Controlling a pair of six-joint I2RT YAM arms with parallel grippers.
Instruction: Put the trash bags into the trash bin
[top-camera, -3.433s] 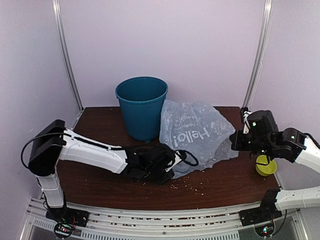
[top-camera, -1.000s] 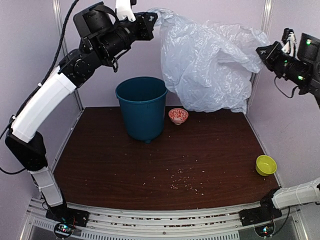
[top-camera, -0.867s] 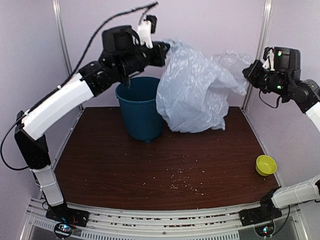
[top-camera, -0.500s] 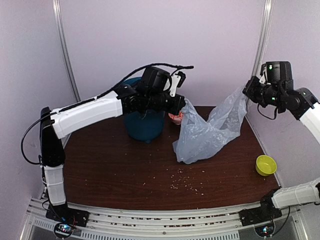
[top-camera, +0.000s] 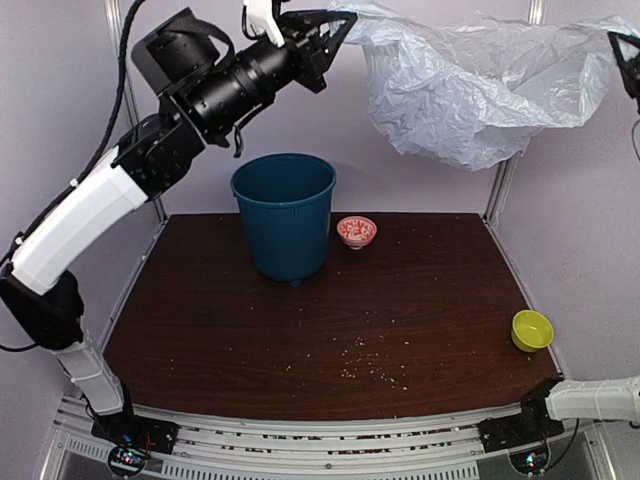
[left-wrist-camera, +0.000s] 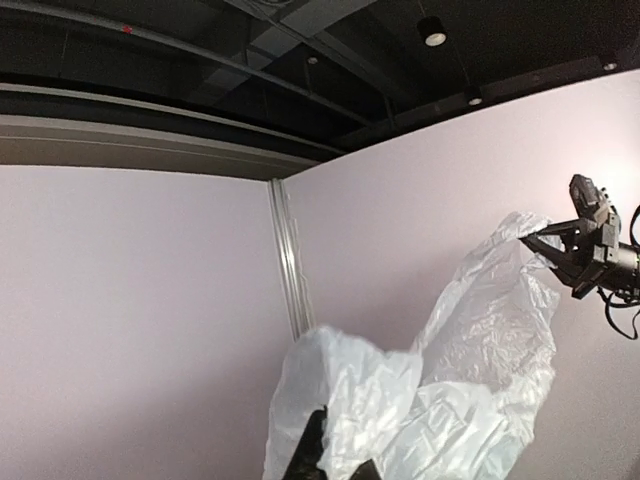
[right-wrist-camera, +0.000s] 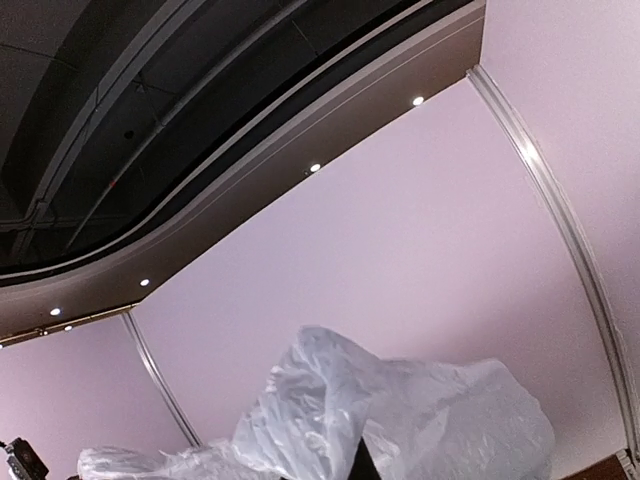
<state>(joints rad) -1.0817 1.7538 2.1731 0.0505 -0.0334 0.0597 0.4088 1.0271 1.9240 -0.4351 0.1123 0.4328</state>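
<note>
The translucent grey-blue trash bag hangs stretched high in the air between both grippers, well above the table and up and right of the bin. My left gripper is shut on the bag's left edge at the top of the view; the bag fills the lower left wrist view. My right gripper holds the bag's right end at the frame's right edge, and it shows in the left wrist view. The bag shows in the right wrist view. The teal-blue trash bin stands upright on the table's back left, open and uncovered.
A small red-patterned bowl sits right of the bin near the back edge. A lime-green bowl sits at the table's right edge. Crumbs are scattered over the brown table. Metal posts stand at the back corners.
Both grippers rose from low over the table to the top of the view, lifting the bag and pulling it out wide. The red-patterned bowl is uncovered again.
</note>
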